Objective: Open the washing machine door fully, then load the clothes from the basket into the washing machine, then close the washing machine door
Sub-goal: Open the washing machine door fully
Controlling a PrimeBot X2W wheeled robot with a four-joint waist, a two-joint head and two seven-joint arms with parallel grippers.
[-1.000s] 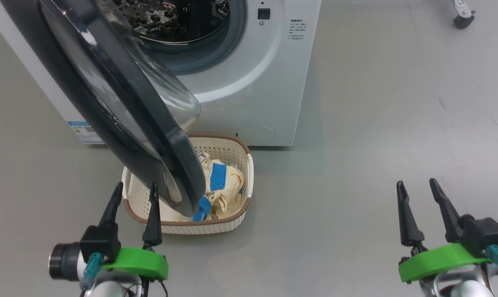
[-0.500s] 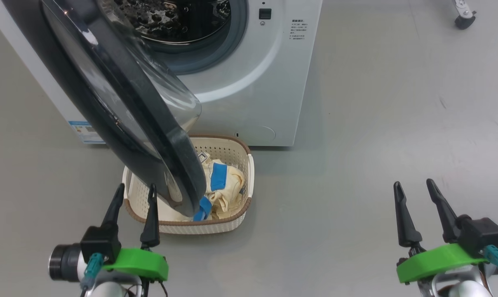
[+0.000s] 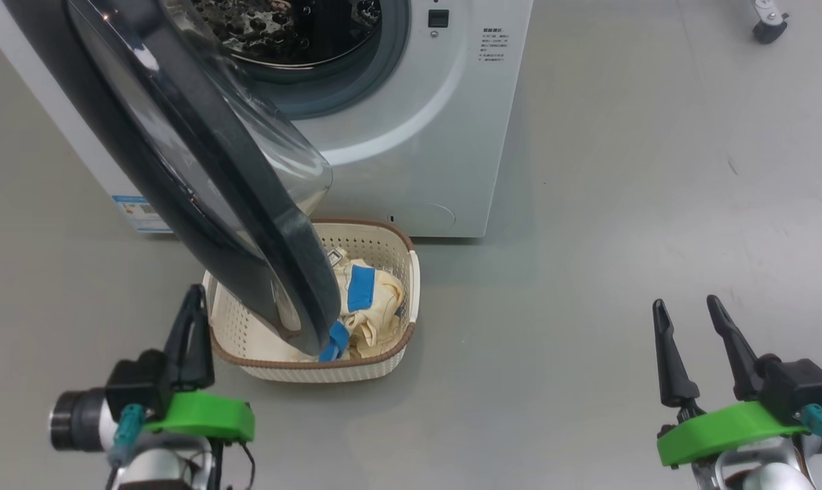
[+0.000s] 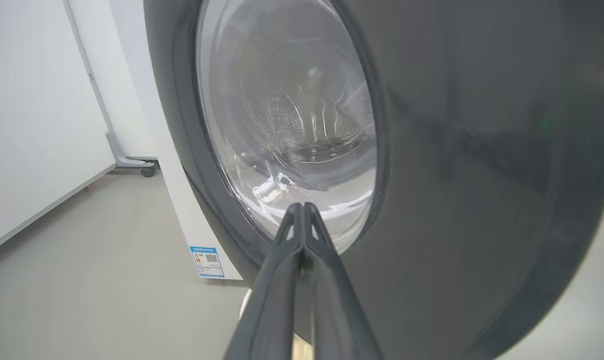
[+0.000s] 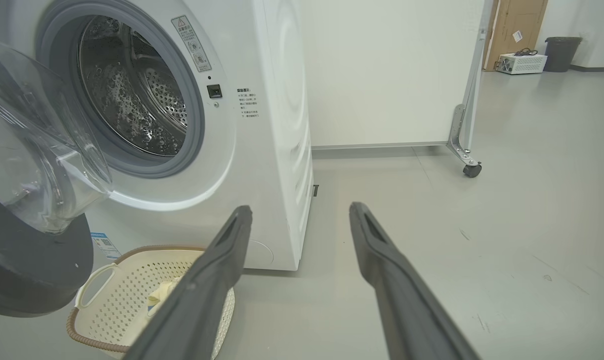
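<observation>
The washing machine [image 3: 411, 136] stands ahead with its steel drum [image 3: 282, 27] exposed. The washing machine door [image 3: 200, 177], black-rimmed with a clear glass bowl, hangs partly open over the basket [image 3: 384, 255]. Pale clothes [image 3: 370, 306] with blue patches lie inside the basket. My left gripper [image 3: 194, 294] is shut and empty just left of the basket, in front of the door's outer face [image 4: 482, 175]; its fingers [image 4: 302, 220] press together. My right gripper [image 3: 686, 303] stands open over bare floor at lower right, fingers [image 5: 232, 235] wide apart.
A castor wheel [image 3: 766, 30] of a wheeled partition stands at the far right; its foot and wheel [image 5: 472, 170] stand beside the machine. Grey floor lies to the right of the machine. A blue-white sticker [image 3: 135, 211] sits low on the machine's front.
My left gripper has closed its fingers and shifted slightly left. The right gripper, door, basket and clothes are as before.
</observation>
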